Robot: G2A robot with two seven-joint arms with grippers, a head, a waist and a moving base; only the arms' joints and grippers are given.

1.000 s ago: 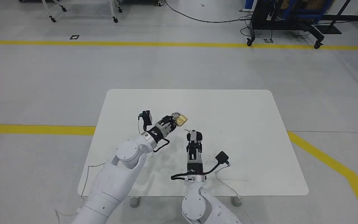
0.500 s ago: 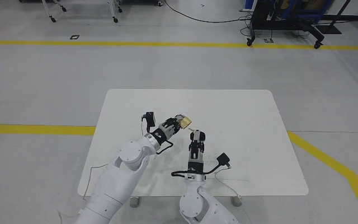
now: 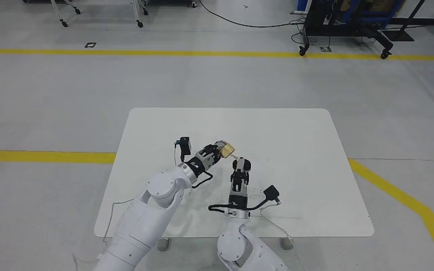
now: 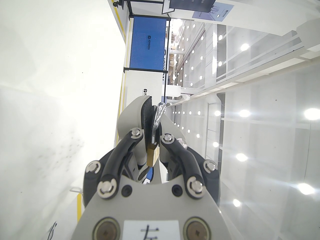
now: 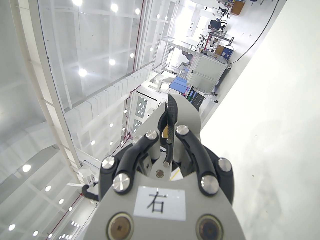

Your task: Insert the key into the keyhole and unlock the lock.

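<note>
In the top view my left gripper [image 3: 220,150] is held above the middle of the white table [image 3: 298,142], shut on a brass padlock [image 3: 227,148]. The left wrist view has the lock's silver shackle wedged between the fingers of my left gripper [image 4: 153,109], with its brass body out beyond them. Just to the right of the lock, my right gripper [image 3: 238,163] points at it, shut on the key. In the right wrist view, a brass glint of the lock shows between the pads of my right gripper [image 5: 167,107]; the rest is hidden.
The white table's top is bare around both arms, with its far edge [image 3: 230,109] well beyond them. Grey floor with yellow lines [image 3: 203,52] surrounds the table. A dark equipment frame [image 3: 346,27] stands far back on the right.
My left gripper has carried the padlock to the right, closing the gap to the right gripper. The right gripper has shifted slightly right. Both stay shut.
</note>
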